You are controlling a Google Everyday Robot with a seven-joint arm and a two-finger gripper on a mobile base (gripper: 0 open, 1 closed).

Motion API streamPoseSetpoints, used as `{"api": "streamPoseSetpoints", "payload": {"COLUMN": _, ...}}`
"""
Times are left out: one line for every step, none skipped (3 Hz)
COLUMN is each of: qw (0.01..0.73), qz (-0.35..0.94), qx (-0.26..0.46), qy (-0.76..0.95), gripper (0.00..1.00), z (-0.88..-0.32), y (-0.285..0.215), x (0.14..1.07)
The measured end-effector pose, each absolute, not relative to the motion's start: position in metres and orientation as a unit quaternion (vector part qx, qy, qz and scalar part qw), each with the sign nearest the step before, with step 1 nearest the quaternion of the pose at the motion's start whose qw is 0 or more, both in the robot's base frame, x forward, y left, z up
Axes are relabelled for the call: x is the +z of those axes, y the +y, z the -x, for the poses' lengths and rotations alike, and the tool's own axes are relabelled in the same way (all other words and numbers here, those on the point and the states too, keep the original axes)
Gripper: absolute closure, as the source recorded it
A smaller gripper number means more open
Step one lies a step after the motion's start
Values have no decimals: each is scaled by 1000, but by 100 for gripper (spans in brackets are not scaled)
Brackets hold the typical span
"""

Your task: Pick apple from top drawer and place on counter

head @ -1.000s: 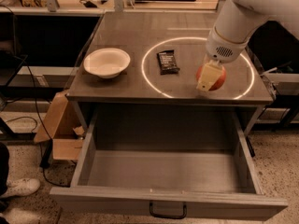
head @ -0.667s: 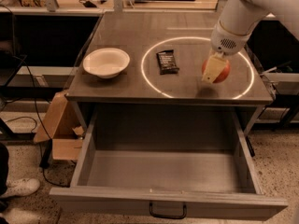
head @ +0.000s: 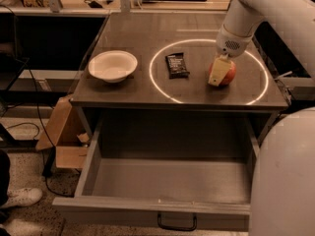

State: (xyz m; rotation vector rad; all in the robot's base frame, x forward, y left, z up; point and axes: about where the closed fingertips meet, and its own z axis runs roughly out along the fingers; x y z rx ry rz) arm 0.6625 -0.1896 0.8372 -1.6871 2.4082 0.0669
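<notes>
On counter point(head: 147, 33), hand point(head: 221, 73) apparently clamps apple point(head: 229, 73); wrapper point(head: 176, 65) text unreadable.

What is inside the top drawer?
Nothing visible in the top drawer; its rear is hidden under the counter. The apple sits on the counter, gripper at it.

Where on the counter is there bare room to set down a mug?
Bare patches: the back strip of the counter behind the bowl, and the gap between bowl and snack bar. Crowded: the circle's right, where the hand holds the apple.
</notes>
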Motion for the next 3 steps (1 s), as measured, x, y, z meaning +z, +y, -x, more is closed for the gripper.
{"api": "streamPoseSetpoints", "payload": {"qw": 100, "qz": 571, "qx": 23, "qy": 815, "gripper": 82, "z": -663, "y": -190, "x": 837}}
{"api": "streamPoseSetpoints", "payload": {"qw": 100, "qz": 571, "qx": 23, "qy": 815, "gripper": 59, "z": -663, "y": -190, "x": 837}}
{"api": "streamPoseSetpoints", "payload": {"qw": 100, "qz": 571, "qx": 23, "qy": 815, "gripper": 28, "z": -663, "y": -190, "x": 837}}
